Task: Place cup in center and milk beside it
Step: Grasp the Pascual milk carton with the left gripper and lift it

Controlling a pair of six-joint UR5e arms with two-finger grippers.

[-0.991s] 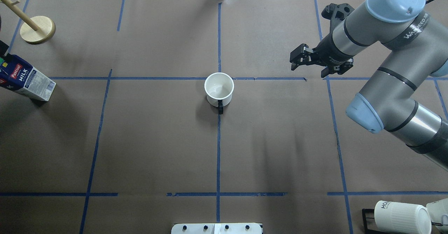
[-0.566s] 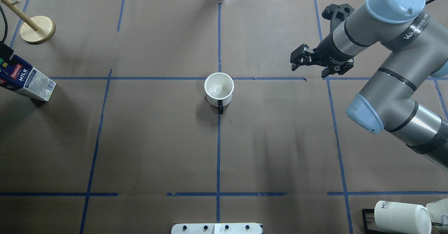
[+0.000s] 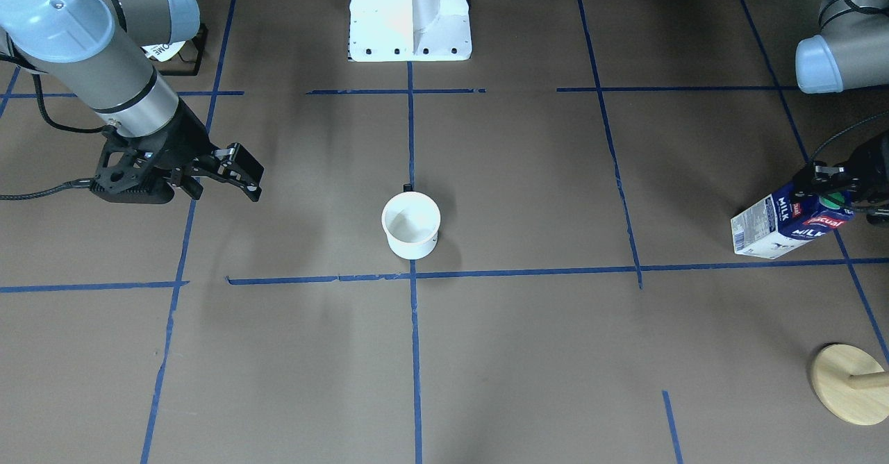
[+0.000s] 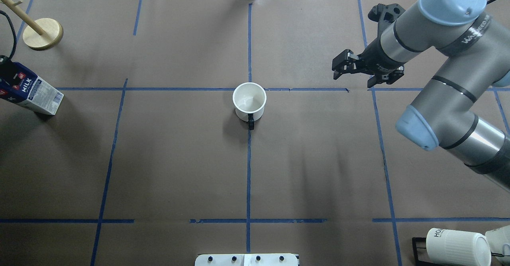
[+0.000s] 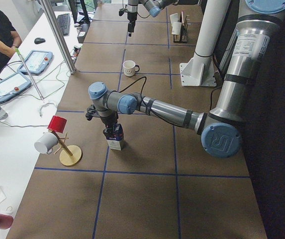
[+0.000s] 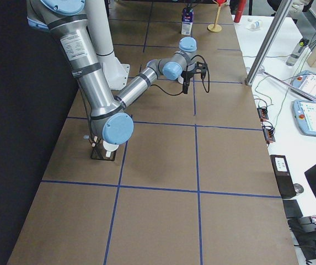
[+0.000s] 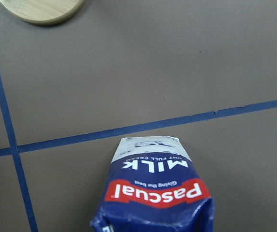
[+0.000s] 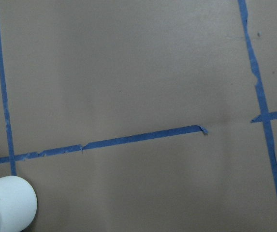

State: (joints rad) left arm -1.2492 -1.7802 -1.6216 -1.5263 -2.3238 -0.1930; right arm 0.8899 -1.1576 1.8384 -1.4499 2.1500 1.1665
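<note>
Down over the top of the milk (image 4: 36, 95) came my left fingers (image 3: 832, 185) in the last second, hiding most of its red band from above, while the carton itself kept its place. At the far left of the counter (image 4: 179, 158) stood a wooden stand (image 4: 42, 34), and just nearer to me the milk, at the left edge and well apart from the middle. My left fingers sat around its top, but I could not tell whether they were clamped on it or merely beside it. The cup (image 4: 249, 100) stood upright at the center (image 3: 414, 274), touching the tape crossing just beyond it, its black handle (image 4: 251, 122) pointing toward me. Further right, my right fingers (image 4: 336, 66) hung spread apart and holding nothing, well clear of the cup. A ribbed white mug (image 4: 458, 246) lay at the near right corner.
</note>
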